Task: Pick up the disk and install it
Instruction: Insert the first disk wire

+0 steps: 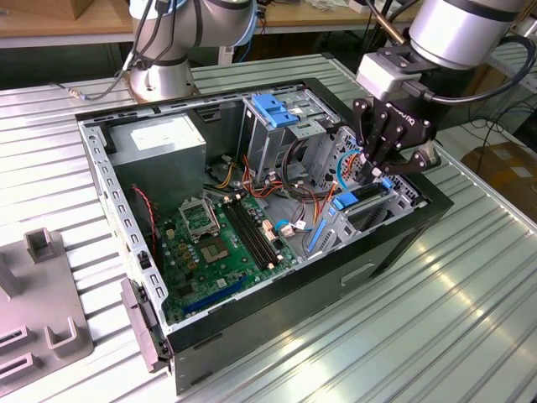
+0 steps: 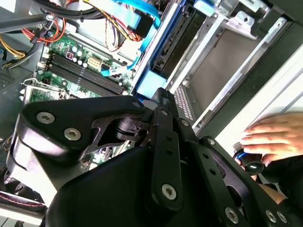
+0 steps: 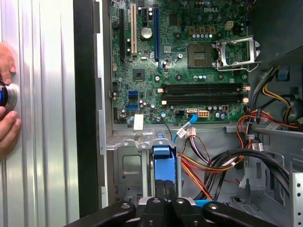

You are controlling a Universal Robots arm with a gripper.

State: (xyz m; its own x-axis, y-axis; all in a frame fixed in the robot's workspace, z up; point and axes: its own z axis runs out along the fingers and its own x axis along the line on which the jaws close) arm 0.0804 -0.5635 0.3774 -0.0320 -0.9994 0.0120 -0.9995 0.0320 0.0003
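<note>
Wires (image 3: 199, 172) run just beside the bay at the exterior view's right, where the disk (image 3: 163, 158) stands on edge. The gripper (image 3: 163, 189) is squeezed closed, tips at its blue end. A crooked push might jam it or pinch wires.

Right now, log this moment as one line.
gripper | fingers shut, tips at disk | disk in drive bay of open computer case, blue end showing

gripper (image 1: 384, 172) hung over the open PC case (image 1: 277, 327), exterior view's right side | tips down by the blue-railed disk (image 1: 346, 200) in the drive bay | green motherboard (image 1: 220, 239) in plain sight | case sat on a slatted table (image 1: 436, 319)
</note>
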